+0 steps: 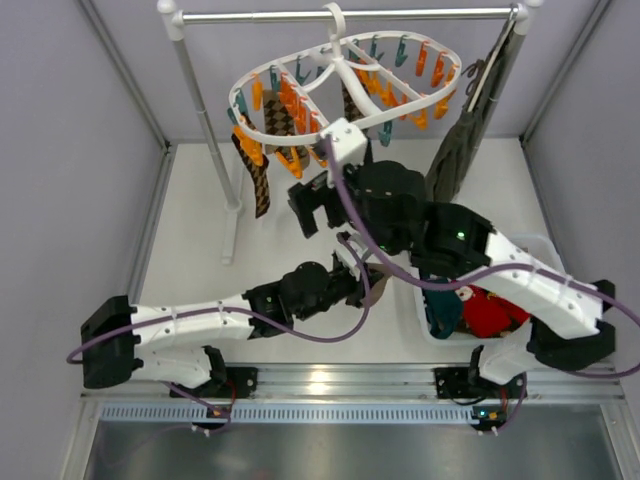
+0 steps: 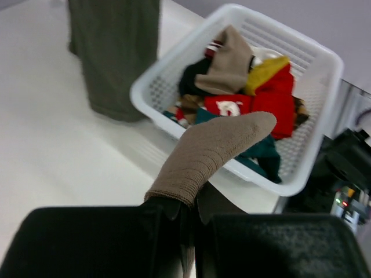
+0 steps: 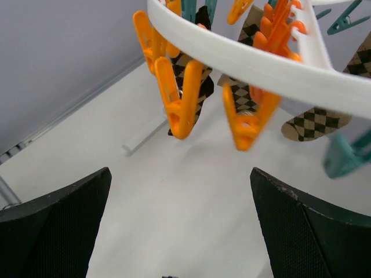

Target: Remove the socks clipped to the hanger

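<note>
The white oval hanger (image 1: 336,62) hangs by its hook from the rail, ringed with orange and teal clips. Brown argyle socks (image 1: 258,175) dangle from its left side. My right gripper (image 1: 308,205) stands open just under that side with nothing between its fingers. In the right wrist view its gap (image 3: 179,179) lies below two orange clips (image 3: 177,95), with argyle socks (image 3: 316,121) behind the hanger rim (image 3: 249,61). My left gripper (image 2: 194,211) is shut on the cuff of a plain tan sock (image 2: 214,150), whose toe is still short of the basket.
A white basket (image 2: 324,63) at the right holds red, teal and tan clothes. A long olive-green garment (image 2: 116,52) hangs at the rail's right end (image 1: 460,150). The metal rail (image 1: 300,15) rests on white posts (image 1: 205,120). Grey walls close in both sides.
</note>
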`<state>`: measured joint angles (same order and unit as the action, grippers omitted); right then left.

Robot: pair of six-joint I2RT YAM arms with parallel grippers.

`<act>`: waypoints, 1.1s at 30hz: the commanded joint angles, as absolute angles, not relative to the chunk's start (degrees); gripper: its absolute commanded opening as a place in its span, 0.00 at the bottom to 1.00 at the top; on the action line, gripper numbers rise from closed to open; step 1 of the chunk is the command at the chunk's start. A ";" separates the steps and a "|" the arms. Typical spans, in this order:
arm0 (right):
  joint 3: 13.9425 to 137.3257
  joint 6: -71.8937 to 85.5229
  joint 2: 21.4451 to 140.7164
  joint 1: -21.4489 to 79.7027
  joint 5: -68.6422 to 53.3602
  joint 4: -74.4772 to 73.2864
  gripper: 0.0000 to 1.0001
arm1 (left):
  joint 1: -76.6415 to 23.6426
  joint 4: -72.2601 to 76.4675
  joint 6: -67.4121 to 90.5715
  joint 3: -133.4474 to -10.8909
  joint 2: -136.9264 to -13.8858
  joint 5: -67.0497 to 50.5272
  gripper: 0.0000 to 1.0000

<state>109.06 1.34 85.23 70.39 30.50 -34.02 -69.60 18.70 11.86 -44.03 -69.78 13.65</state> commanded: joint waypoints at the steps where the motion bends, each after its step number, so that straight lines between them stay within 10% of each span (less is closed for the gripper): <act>1: 104.08 5.88 75.09 70.75 24.08 -37.35 1.00 | -71.28 24.34 14.50 -46.58 -72.94 4.23 0.00; 17: 87.36 9.32 45.01 70.84 34.71 -43.06 1.00 | -72.69 25.49 15.64 -76.26 -103.06 -7.47 0.00; 19: 87.01 9.75 43.69 70.75 37.07 -43.94 0.99 | -72.69 25.49 16.26 -79.79 -106.51 -8.61 0.13; 21: 85.53 10.45 42.98 70.75 38.40 -43.86 1.00 | -72.69 25.05 16.70 -84.08 -111.08 -11.15 0.53; 22: 84.91 10.72 42.28 70.75 39.71 -43.94 0.99 | -72.69 24.61 16.87 -85.07 -112.14 -11.25 0.98; 33: 79.63 12.48 40.08 70.75 44.47 -42.02 1.00 | -72.69 19.60 11.87 -71.30 -97.58 9.29 0.99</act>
<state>80.16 11.64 41.04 70.48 41.74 -43.35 -72.53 17.87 14.20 -75.94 -107.96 0.73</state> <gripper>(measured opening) 0.993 0.985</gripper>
